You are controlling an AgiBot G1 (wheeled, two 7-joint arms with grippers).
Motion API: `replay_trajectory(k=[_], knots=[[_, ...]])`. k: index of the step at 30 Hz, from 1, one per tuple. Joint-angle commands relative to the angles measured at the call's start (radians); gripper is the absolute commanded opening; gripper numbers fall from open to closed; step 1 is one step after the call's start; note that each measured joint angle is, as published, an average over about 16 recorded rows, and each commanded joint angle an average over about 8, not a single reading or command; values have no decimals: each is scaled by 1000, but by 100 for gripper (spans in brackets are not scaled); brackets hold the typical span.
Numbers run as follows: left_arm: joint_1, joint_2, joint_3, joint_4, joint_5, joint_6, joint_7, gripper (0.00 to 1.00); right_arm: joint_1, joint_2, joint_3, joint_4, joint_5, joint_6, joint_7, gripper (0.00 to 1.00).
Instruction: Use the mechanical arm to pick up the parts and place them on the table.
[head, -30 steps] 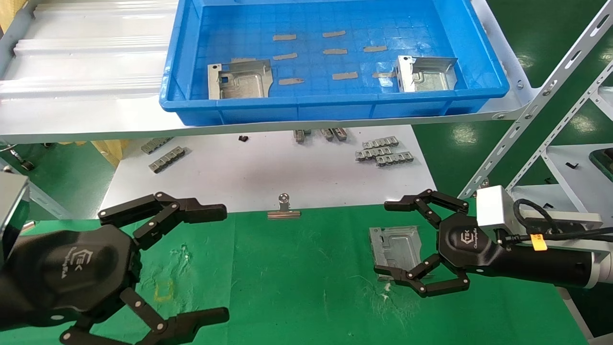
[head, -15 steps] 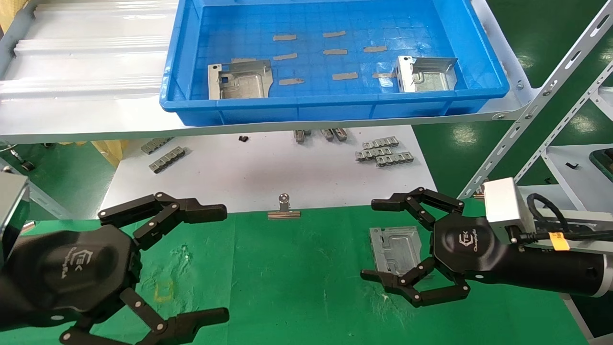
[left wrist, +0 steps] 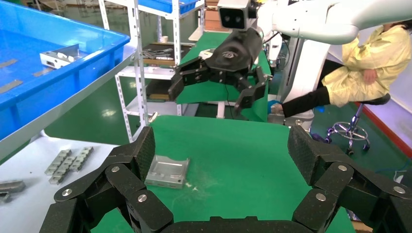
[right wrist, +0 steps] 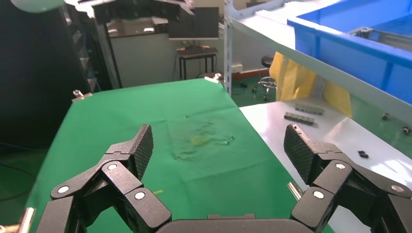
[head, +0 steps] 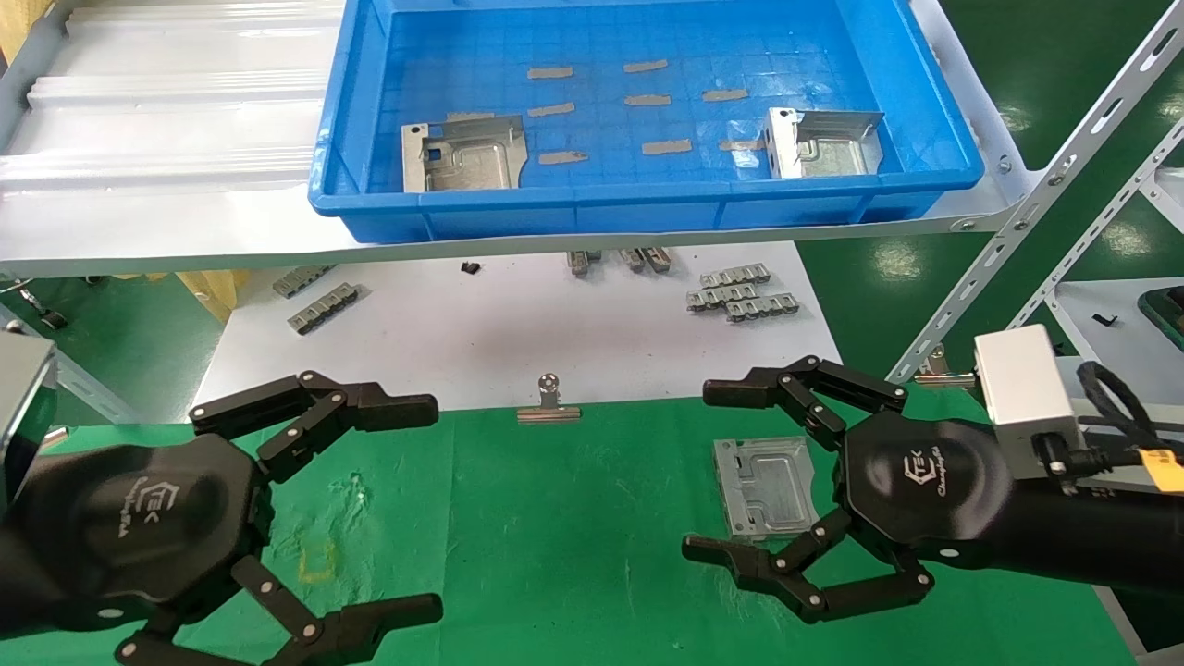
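One silver stamped part (head: 764,487) lies flat on the green cloth table (head: 573,536); it also shows in the left wrist view (left wrist: 167,171). My right gripper (head: 712,472) hangs open and empty above and just right of it, clear of it; it also shows in the left wrist view (left wrist: 214,90). Two more parts sit in the blue tray: one at its front left (head: 464,157), one at its front right (head: 819,141). My left gripper (head: 430,504) is open and empty over the table's left side.
The blue tray (head: 647,208) rests on a grey shelf above a white sheet (head: 518,324) strewn with ribbed clip strips (head: 740,291). A binder clip (head: 549,402) holds the cloth's far edge. Slotted rack posts (head: 1045,185) rise at the right.
My right gripper has risen off the part on the cloth and drawn back toward me with its fingers spread wider. The part stays on the cloth. The left arm has not moved.
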Motion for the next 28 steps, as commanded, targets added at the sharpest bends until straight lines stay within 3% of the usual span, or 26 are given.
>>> replay_trajectory(k=[1, 18, 28], knots=[[0, 0, 0, 0, 0, 0, 0, 100, -16, 6, 25, 33, 0, 4, 27, 100], [0, 0, 1, 0, 0, 0, 0, 100, -142, 55, 227, 300, -4, 32, 240, 100], [0, 0, 0, 0, -1, -1, 0, 100, -159, 62, 254, 333, -4, 35, 259, 100]])
